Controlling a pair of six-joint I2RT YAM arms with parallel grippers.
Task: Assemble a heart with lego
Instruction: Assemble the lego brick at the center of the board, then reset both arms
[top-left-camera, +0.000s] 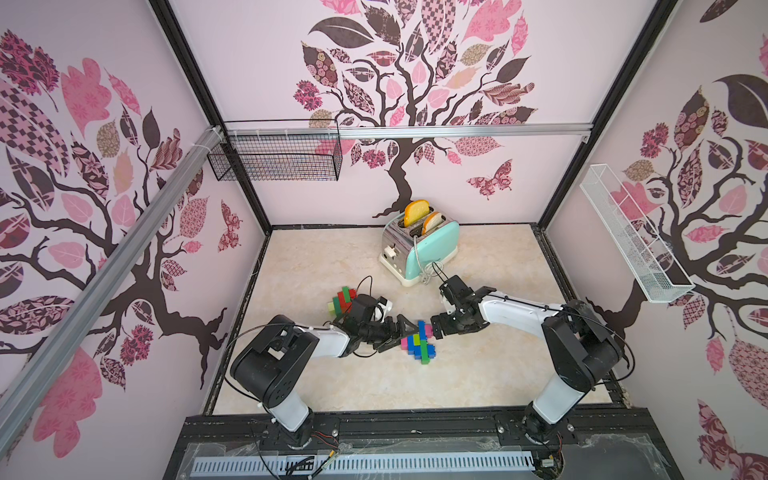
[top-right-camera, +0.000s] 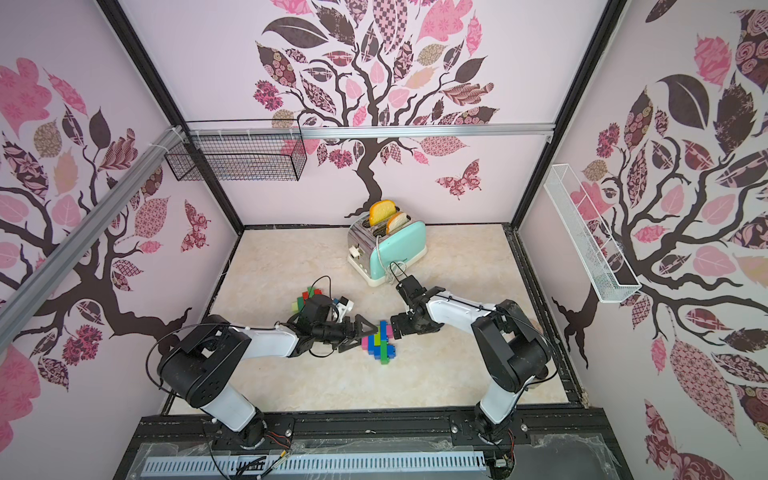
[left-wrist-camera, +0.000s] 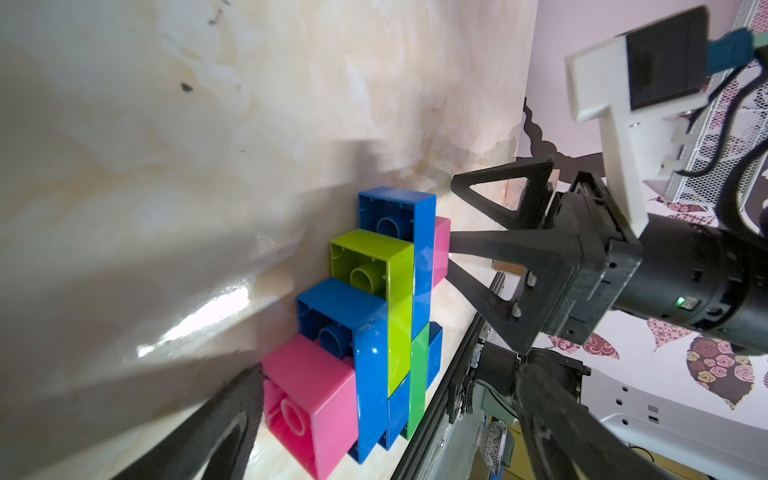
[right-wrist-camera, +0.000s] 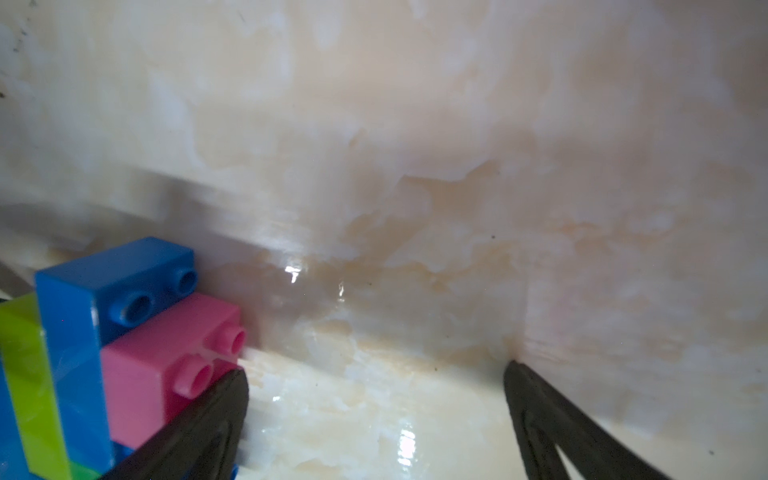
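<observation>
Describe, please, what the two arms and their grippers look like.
Both the left arm and right arm have glossy white links between bulky black joint housings, with thin black cables looping alongside. The left gripper and right gripper are black, with hollow triangular fingers. A white bracket carries the right wrist's black camera.

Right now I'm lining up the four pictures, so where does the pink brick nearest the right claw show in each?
In a top view: pink brick, middle of the table.
In a top view: same place.
Left wrist: peeking out from behind the long blue brick.
Right wrist: studs toward the camera, beside the right claw.
Shared landmark: that long blue brick.
</observation>
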